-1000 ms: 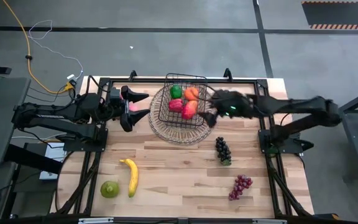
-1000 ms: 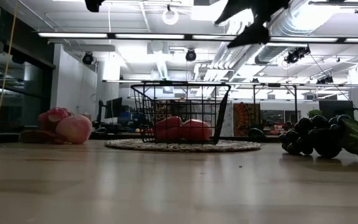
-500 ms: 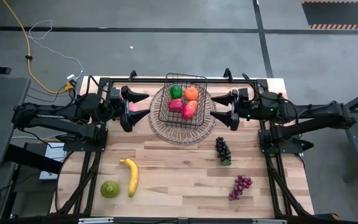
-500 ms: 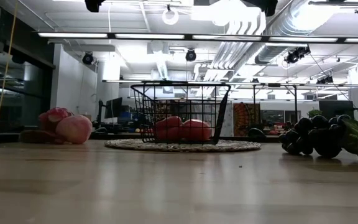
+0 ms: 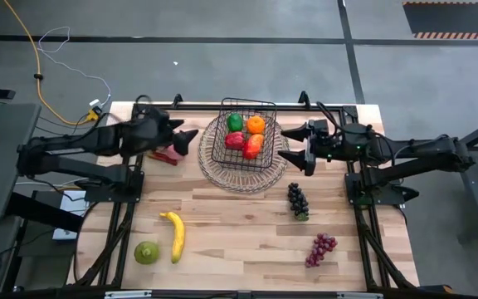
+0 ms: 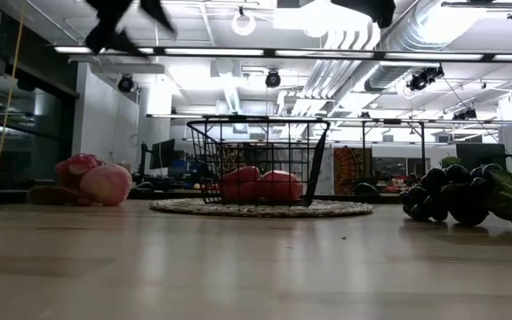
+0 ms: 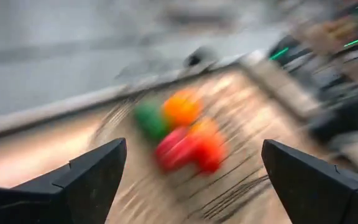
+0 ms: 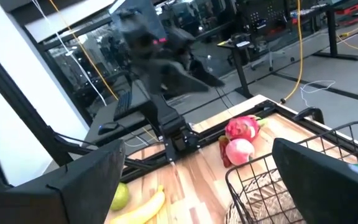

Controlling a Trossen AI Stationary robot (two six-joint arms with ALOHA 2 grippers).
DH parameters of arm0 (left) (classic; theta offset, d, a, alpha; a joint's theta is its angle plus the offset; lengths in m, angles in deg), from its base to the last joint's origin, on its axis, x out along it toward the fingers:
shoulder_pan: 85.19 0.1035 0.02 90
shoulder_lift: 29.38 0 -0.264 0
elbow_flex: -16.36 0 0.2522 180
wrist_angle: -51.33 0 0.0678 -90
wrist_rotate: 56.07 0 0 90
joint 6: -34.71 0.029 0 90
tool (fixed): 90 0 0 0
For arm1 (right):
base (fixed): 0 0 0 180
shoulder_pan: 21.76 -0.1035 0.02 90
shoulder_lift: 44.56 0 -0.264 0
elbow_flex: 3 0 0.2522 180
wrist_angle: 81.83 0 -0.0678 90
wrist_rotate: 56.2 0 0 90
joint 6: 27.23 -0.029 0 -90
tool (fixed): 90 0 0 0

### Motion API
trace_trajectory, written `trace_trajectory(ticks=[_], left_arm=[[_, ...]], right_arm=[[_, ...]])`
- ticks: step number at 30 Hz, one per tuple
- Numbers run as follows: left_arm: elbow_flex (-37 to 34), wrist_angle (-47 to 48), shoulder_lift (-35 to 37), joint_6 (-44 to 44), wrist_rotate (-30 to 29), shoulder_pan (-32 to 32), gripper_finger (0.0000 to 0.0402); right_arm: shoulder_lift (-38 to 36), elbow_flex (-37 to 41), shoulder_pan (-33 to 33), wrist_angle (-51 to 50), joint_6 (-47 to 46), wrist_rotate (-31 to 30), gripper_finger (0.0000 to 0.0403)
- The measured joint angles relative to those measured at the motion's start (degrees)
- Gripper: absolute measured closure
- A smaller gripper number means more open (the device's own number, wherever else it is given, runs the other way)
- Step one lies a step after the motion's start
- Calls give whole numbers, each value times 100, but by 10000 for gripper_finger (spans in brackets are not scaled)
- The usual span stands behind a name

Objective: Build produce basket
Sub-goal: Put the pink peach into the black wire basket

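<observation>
The dark wire basket (image 5: 246, 137) stands on a round woven tray (image 5: 243, 170) at the table's far middle. It holds a green fruit (image 5: 235, 122), an orange (image 5: 256, 124), a red fruit (image 5: 235, 140) and a red pepper (image 5: 253, 146). My left gripper (image 5: 186, 141) hangs open in the air left of the basket, pointing at it; its wrist view is blurred (image 7: 191, 186). My right gripper (image 5: 294, 144) hangs open and level right of the basket (image 8: 278, 180). A pink dragon fruit (image 8: 242, 127) and a pink fruit (image 8: 239, 151) lie below my left arm.
A banana (image 5: 174, 235) and a green fruit (image 5: 146, 252) lie near the left front. Dark grapes (image 5: 297, 201) and purple grapes (image 5: 321, 248) lie at the right front. The middle of the table's near half is bare wood.
My right gripper has drawn back from over the basket toward the table's right edge, risen and tipped up to level, still open. My left gripper, still open, has swung round toward the basket in the last half second and dipped lower. The fruits have not moved.
</observation>
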Motion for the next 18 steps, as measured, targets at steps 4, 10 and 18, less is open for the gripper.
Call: trace_trajectory(ticks=[4, 10, 18], left_arm=[[102, 1327, -545, -464, 618, 752, 40], [98, 2306, -1647, -370, 751, 1317, 40], [98, 2249, -2805, 202, 832, 1516, 40]], right_arm=[[0, 0, 6, -88, 0, -92, 6], [0, 0, 9, -238, -120, -210, 6], [1, 0, 9, -311, -149, -252, 6]])
